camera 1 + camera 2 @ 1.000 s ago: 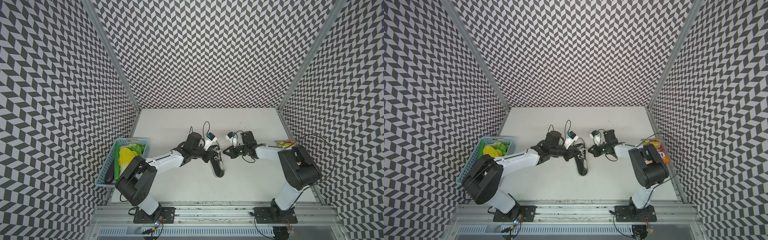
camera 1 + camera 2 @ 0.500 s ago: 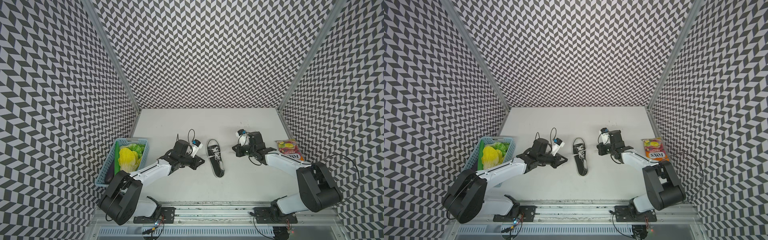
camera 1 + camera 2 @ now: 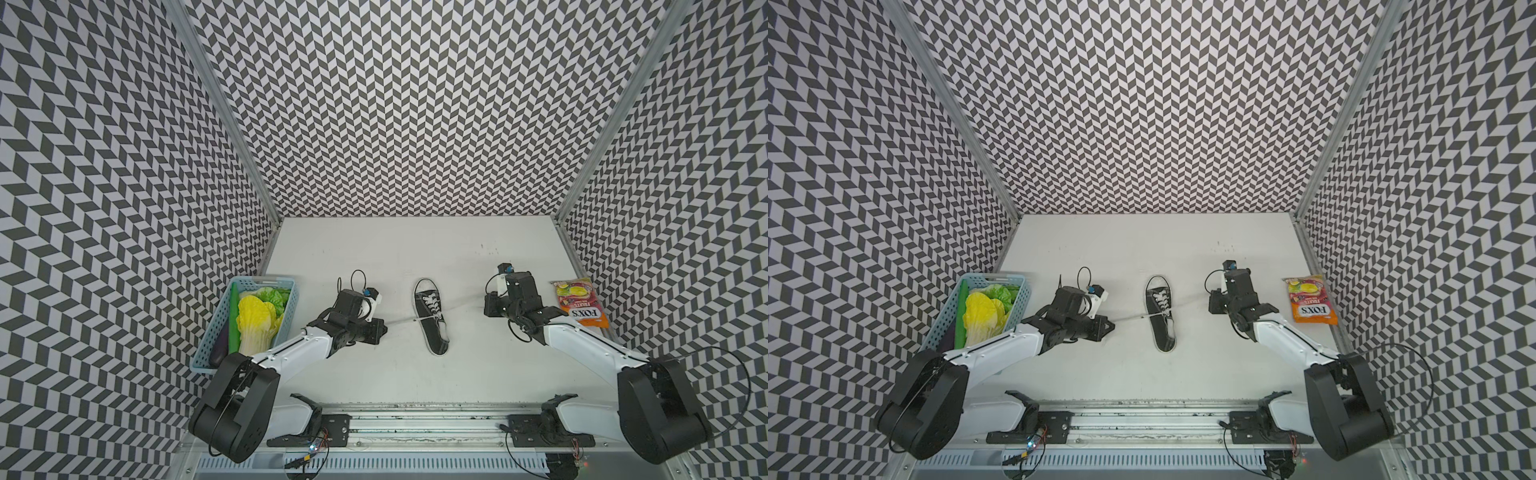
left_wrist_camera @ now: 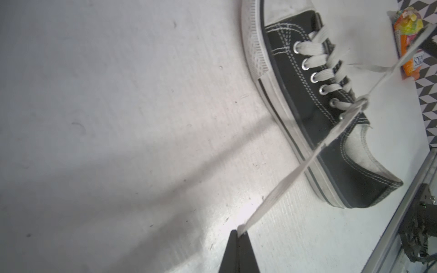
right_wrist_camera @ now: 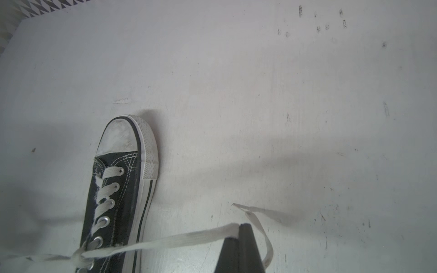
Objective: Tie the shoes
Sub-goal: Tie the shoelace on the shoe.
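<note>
The shoe (image 3: 432, 328) lies on its sole near the middle of the white surface (image 3: 415, 249), toe pointing away from the robot's bases. Its white laces (image 4: 319, 59) meet in a small knot (image 4: 361, 104) above the top eyelets. From there the left strand (image 4: 283, 184) runs taut to the left hand (image 4: 238, 232), and the right strand (image 5: 177, 241) runs to the right hand (image 5: 240, 228).

Each hand is pinched fully together on its strand, and a short free tail curls past the right hand's tips. The hands stand well apart, one on either side of the shoe.

This looks like the cinching of the first overhand knot. The bow comes next, and it needs slack, so both hands should move in toward the shoe without letting go and then form the loops.

A blue basket (image 3: 266, 279) of vegetables and a snack packet (image 3: 579, 307) sit at the edges, clear of the work.
</note>
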You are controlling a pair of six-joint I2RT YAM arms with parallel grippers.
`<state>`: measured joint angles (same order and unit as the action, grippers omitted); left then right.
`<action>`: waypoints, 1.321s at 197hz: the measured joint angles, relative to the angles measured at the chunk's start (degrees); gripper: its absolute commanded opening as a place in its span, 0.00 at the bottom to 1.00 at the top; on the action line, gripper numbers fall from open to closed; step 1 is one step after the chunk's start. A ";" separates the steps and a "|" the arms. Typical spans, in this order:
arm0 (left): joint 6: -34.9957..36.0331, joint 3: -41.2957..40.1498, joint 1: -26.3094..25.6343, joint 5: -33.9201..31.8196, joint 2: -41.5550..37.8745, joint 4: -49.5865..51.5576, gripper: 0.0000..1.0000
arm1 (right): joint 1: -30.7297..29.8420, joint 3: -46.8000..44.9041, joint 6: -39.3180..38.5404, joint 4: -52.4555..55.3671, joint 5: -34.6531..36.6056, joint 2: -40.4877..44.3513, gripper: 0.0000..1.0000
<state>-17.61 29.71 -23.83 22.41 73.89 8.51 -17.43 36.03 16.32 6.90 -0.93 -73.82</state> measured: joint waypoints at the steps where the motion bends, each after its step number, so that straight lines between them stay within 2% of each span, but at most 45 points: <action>1: -0.09 -0.02 0.04 -0.11 -0.02 0.04 0.00 | 0.00 0.00 0.09 0.02 0.07 0.00 0.00; 61: -6.43 -0.42 1.55 -3.61 -0.31 2.34 0.00 | 0.09 -0.57 2.64 1.55 -0.74 -0.57 0.00; 96: -7.87 -0.72 -3.13 -2.05 -0.04 3.13 0.00 | 0.09 -0.57 2.12 2.32 -4.76 -2.38 0.00; 109: -8.04 -0.72 -6.73 -1.55 0.33 3.50 0.15 | -0.20 -0.57 2.08 2.80 -6.03 -2.95 0.01; 112: -8.15 -0.72 -7.65 -1.53 0.39 3.65 0.24 | -0.31 -0.57 2.05 2.93 -6.29 -3.06 0.03; 131: -8.46 -0.72 -12.31 -1.53 0.46 4.48 0.60 | -0.94 -0.57 1.95 3.67 -7.80 -3.48 0.16; 142: -8.85 -0.72 -14.62 -1.75 0.46 4.96 0.72 | -1.27 -0.57 1.90 3.91 -8.52 -3.52 0.30; 156: -8.76 -0.66 -16.44 -2.19 -0.13 5.07 0.78 | -1.53 -0.59 2.16 4.07 -9.31 -3.52 0.39; 180: -7.52 -0.66 -18.84 -4.46 -2.23 5.77 0.78 | -1.57 -0.63 2.21 4.42 -10.19 -3.52 0.49; 214: -2.43 2.01 -19.91 -8.92 -3.61 6.10 0.65 | -1.57 -0.92 3.32 5.27 -10.43 -2.64 0.57; 237: 2.14 5.38 -20.00 -9.62 -0.28 3.74 0.57 | -1.57 -1.07 5.07 6.19 -9.60 0.52 0.63; 260: 6.25 8.50 -20.44 -9.57 5.97 1.36 0.49 | -1.57 -1.07 6.97 6.64 -7.43 4.55 0.64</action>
<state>-11.35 38.22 -44.27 12.84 79.85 9.87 -19.00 34.96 23.29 13.54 -8.36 -69.28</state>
